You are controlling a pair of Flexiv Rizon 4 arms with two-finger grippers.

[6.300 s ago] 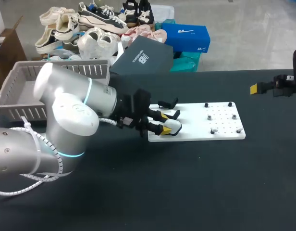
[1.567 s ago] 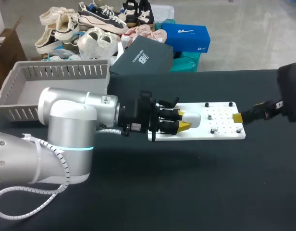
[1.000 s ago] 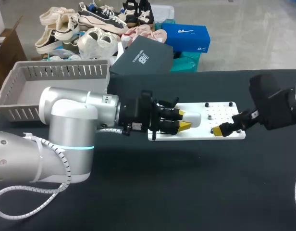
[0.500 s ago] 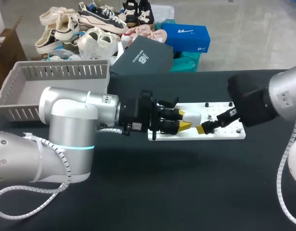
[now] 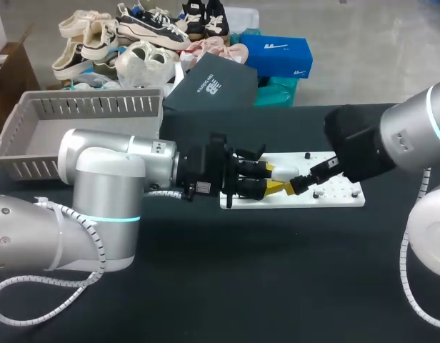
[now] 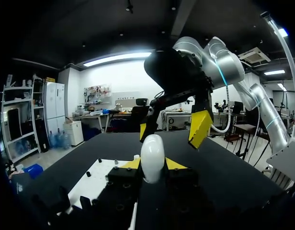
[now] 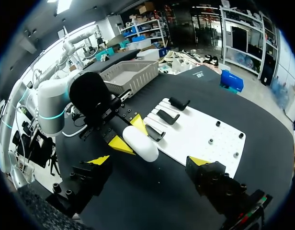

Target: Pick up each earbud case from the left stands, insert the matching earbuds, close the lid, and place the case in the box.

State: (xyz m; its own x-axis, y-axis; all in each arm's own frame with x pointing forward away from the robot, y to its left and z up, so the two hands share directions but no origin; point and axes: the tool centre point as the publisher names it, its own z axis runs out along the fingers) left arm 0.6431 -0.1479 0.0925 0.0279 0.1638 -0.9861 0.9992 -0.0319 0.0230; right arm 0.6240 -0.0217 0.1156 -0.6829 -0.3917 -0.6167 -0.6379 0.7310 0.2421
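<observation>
A white earbud case (image 5: 286, 174) is held level above the white board (image 5: 338, 198), lid closed, with my left gripper (image 5: 274, 179) shut on it. In the left wrist view the case (image 6: 152, 157) stands up between my own yellow tips (image 6: 153, 166). My right gripper (image 5: 295, 183) has come in from the right and is open. Its two yellow tips (image 6: 171, 129) straddle the far end of the case without touching it. In the right wrist view the case (image 7: 140, 143) lies just ahead of my open right gripper (image 7: 148, 160), and the left gripper (image 7: 129, 133) grips its far end.
Black stands (image 7: 167, 116) sit on the board's left part and small black pegs (image 5: 316, 194) on its right part. A grey slatted basket (image 5: 34, 136) stands at the table's far left. A dark box lid (image 5: 209, 86) rests at the back edge.
My right arm has swung left across the board, bringing its open fingers up to the case. The left arm has lifted the case and moved it to the right.
</observation>
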